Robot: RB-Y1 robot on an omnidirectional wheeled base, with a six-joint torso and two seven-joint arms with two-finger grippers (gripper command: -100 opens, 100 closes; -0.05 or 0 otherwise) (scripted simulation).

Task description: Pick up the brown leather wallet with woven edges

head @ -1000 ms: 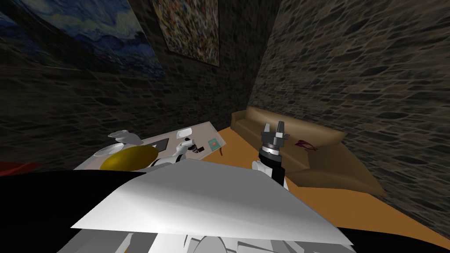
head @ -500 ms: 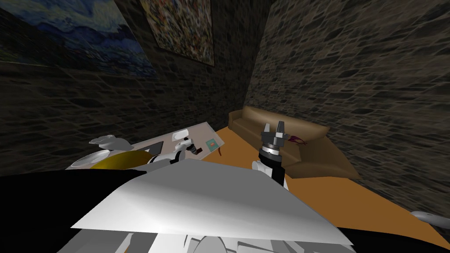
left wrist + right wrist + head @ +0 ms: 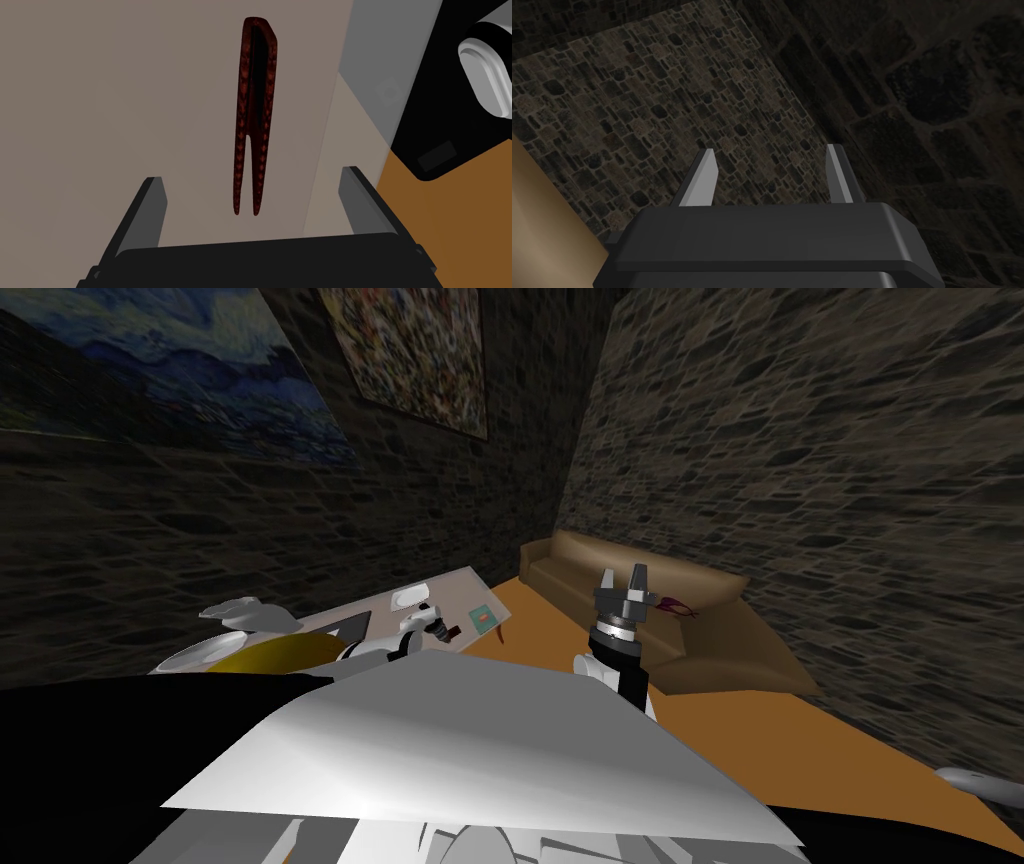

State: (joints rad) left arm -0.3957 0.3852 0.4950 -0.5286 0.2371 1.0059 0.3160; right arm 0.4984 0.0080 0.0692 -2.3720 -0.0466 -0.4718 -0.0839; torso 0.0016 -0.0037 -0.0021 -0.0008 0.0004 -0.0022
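on the left of the head view, the pale table (image 3: 455,586) carries what look like three white dishes (image 3: 410,593), one yellow bowl (image 3: 285,650) and one teal card (image 3: 485,615). the left claw (image 3: 437,629) hangs over the table's near edge with its fingers apart and nothing between them. the one wallet (image 3: 243,115) lies on the table just ahead of its fingertips, in line with the gap. it is dark reddish brown and seems to stand on its edge, folded shut at the far end and splayed at the near end. it is likely light and thin, its leaves soft enough to squash together, and easy to tip. the patterned edges should give some grip, so a pinch across both leaves near the middle looks best. further right, the right claw (image 3: 622,578) is raised in front of the one sofa (image 3: 720,633), fingers apart and empty.
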